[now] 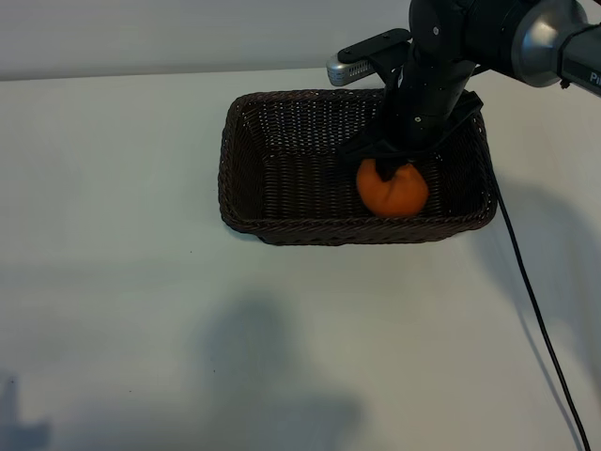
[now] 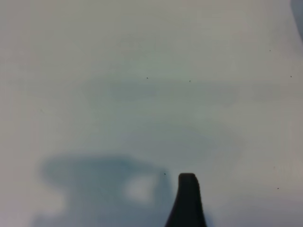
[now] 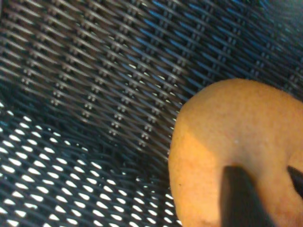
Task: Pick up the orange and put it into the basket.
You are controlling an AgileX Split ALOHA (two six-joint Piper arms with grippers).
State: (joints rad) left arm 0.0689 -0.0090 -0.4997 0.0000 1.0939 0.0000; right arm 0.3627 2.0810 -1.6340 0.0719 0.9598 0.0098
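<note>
The orange (image 1: 392, 190) lies on the floor of the dark brown woven basket (image 1: 246, 160), towards its right end. My right gripper (image 1: 390, 166) reaches down into the basket from the back right and sits on the orange's top. In the right wrist view the orange (image 3: 222, 137) fills the near corner, and two dark fingertips (image 3: 240, 194) stand a little apart against its skin, so the right gripper (image 3: 267, 172) is open. The left arm is out of the exterior view. Of my left gripper only one dark fingertip (image 2: 187, 194) shows, above bare white table.
The basket stands at the back middle of the white table (image 1: 141, 310). A black cable (image 1: 535, 310) runs from the right arm down the table's right side. The basket's left half (image 1: 282, 169) holds nothing.
</note>
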